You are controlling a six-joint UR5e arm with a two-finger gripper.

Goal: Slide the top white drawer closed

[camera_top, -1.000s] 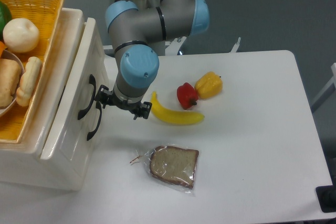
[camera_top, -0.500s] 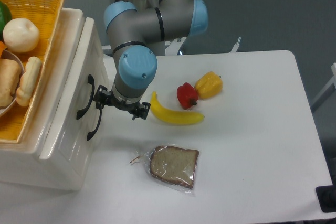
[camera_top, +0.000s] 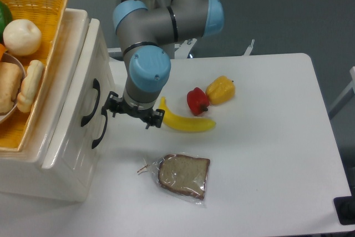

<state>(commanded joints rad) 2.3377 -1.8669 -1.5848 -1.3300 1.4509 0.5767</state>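
The top white drawer (camera_top: pixel 83 90) sits at the left of the table (camera_top: pixel 266 154), its front panel with the black curved handle (camera_top: pixel 90 102) appearing level with the lower drawer front (camera_top: pixel 91 137), so it looks pushed all the way in. Over the last second the gripper (camera_top: pixel 135 116) first eased toward the handle, then drew away to the right and slightly down; it now hangs apart from the drawer front, touching nothing. Its fingers stand spread, with empty space between them. That retreat suggests the push is over and the task is essentially complete, with only the arm's withdrawal remaining. The banana (camera_top: pixel 186 121) lies just right of the gripper, with the red pepper (camera_top: pixel 197 100) and yellow pepper (camera_top: pixel 221 90) beyond it, and the bagged bread slice (camera_top: pixel 183 175) is nearer the camera. The yellow wicker basket (camera_top: pixel 39 4) rests on top of the drawer unit.
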